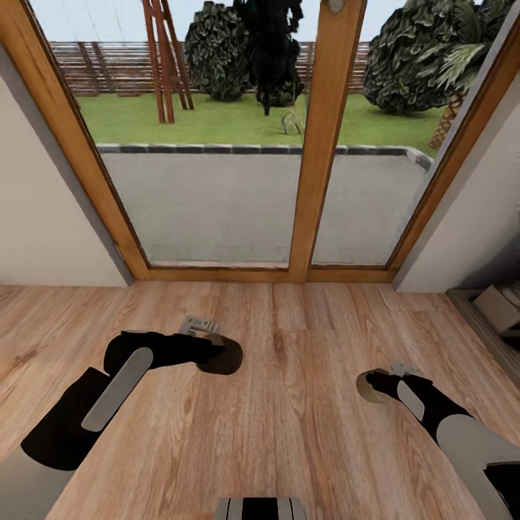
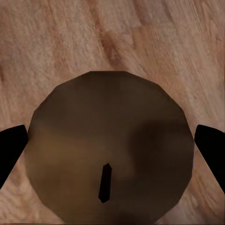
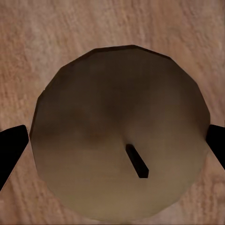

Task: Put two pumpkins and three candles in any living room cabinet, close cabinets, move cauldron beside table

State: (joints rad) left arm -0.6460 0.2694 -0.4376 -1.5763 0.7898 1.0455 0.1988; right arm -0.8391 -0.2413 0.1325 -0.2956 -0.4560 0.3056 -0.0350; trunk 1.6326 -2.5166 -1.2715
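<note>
Candle top faces sit closest to both wrist cameras: the left candle (image 2: pixel 110 150) fills the gap between the left gripper's (image 2: pixel 111 154) two dark fingers, and the right candle (image 3: pixel 119 136) does the same in the right gripper (image 3: pixel 115 145). Each gripper pinches its candle at the sides, wick end toward the lens.

In the head view, the left candle (image 1: pixel 225 355) hangs at 8 o'clock and the right candle (image 1: pixel 370 385) at 4 o'clock, both above the wooden floor (image 1: pixel 289 433).

Risk, as a judgement: contact is limited to narrow finger edges on a smooth cylinder; a base turn or jolt could let either candle slip and roll across the floor.

Containers: the cabinet is not visible. A glazed door (image 1: pixel 217 195) stands at 12 o'clock; a low shelf edge (image 1: pixel 498 310) at 3 o'clock holds a pale object, unidentifiable.
</note>
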